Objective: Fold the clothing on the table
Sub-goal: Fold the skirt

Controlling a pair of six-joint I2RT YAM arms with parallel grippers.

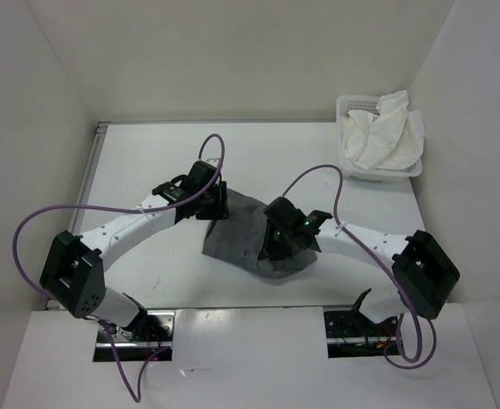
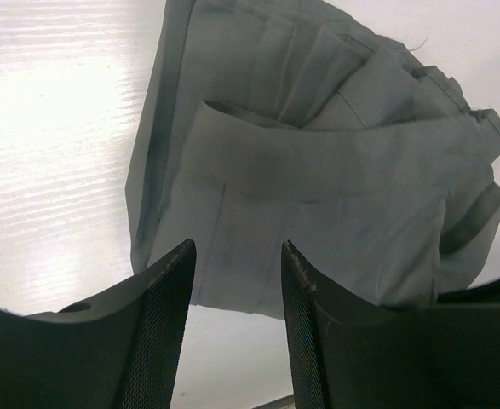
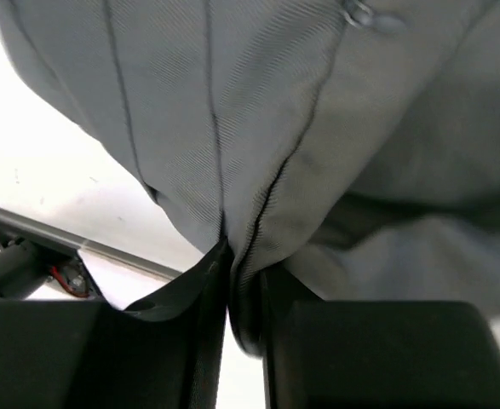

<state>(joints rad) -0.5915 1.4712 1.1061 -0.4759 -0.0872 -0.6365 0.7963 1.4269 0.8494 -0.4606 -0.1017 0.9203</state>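
Pinching a fold of the clothing (image 3: 318, 128) between two nearly closed fingers, the right hand (image 3: 235, 273) grips the dark grey fabric at the garment's near right edge. The left hand (image 2: 237, 256) hangs over the garment's far left edge, fingers moderately apart with nothing between them. The clothing lies bunched and partly folded mid-table (image 1: 147, 162), between both hands. A small zipper pull shows on the fabric. A white basket (image 1: 349, 105) holding white cloth (image 1: 386, 136) stands at the table's far right corner.
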